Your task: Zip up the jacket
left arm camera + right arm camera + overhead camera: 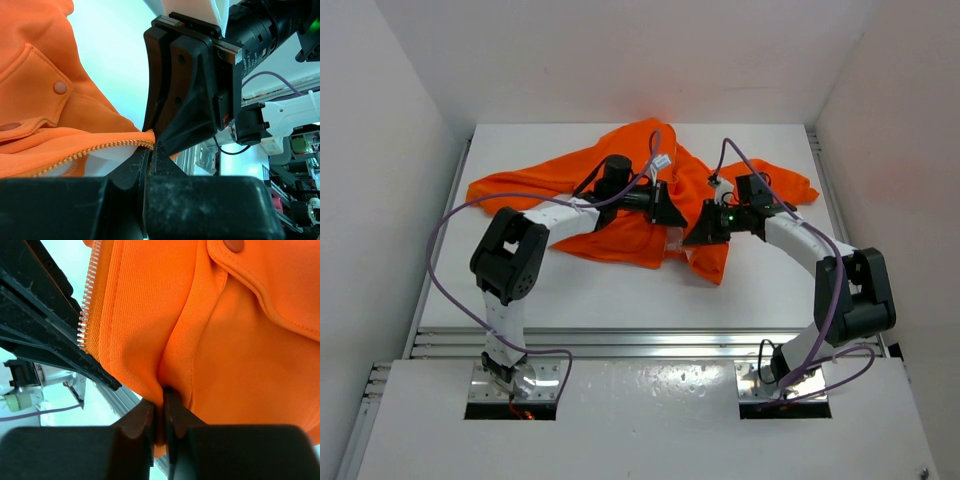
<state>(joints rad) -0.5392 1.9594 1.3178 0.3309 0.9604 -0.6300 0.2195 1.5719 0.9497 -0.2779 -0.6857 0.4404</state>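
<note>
Now: both tools pinching the jacket by the zip, front looks unzipped

Jacket [620,238] lies crumpled mid-counter [620,295], with its bulk toward the far side. Both arms reach in over its near edge.

Left tool [151,148]: jaws closed on the fabric edge, right where the zipper [95,150] teeth run out.
Right tool [161,396]: jaws closed on a fold of orange cloth, beside the teeth row, not on it.
No metal pull visible in any view, so I can't say where the slider sits.

Step in hand, my read: tensioning and lining up the front edges before any zipping.
- Left should pin the end of the teeth row low and steady.
- Right needs the pull or the opposite tape. Loose cloth like that fold will likely just stretch.
- Tension along the zip line, not across it, with the teeth flat and untwisted.
- Tools sit very close together, so watch for a finger clash.

Views:
- Overhead gives layout only. The tools nearly meet over the jacket's near edge, and their bodies hide the grips.
- Left wrist shows the teeth ending at its fingertips, a pocket flap [35,75] with a snap [60,87], and the right tool's body just behind.
- Right wrist shows the pinched fold itself, with the teeth running up its left side ungripped.
</note>
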